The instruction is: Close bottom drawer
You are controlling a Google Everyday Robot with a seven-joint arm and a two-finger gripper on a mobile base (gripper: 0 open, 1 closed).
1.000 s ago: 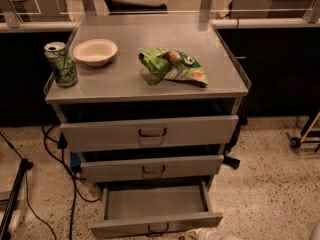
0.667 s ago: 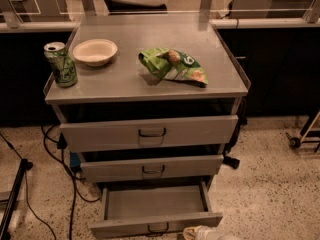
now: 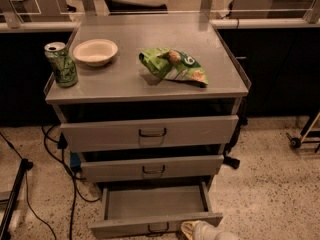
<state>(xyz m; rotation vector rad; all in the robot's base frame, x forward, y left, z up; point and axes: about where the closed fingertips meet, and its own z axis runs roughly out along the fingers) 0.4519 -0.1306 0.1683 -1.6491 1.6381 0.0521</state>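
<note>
Where your gripper (image 3: 202, 230) came into view at the lower edge of the camera view, only its pale, rounded tip showed, and you could not tell how its jaws stood. It sat against or just in front of the right part of the front panel of the bottom drawer (image 3: 125, 227); whether it touched the panel could not be made out. Just to its left was the small dark wire handle (image 3: 158, 228) at the panel's centre. The bottom drawer stood pulled well out from the grey cabinet, its bare inner floor in plain sight. Above it, the middle drawer (image 3: 150, 168) stuck out a little, and the top drawer (image 3: 150, 133), the widest of the three, also stood slightly forward under the cabinet top (image 3: 130, 81). On that top you had a green drink can (image 3: 61, 64) upright near the left edge, a pale bowl (image 3: 95, 52) just beside it to the right, and a crumpled green snack bag (image 3: 172, 65) lying near the middle, well apart from the bowl. Dark cables (image 3: 60, 164) trailed over the speckled floor (image 3: 270, 184) to the left of the cabinet, and a small caster wheel (image 3: 296, 142) showed at the far right.
</note>
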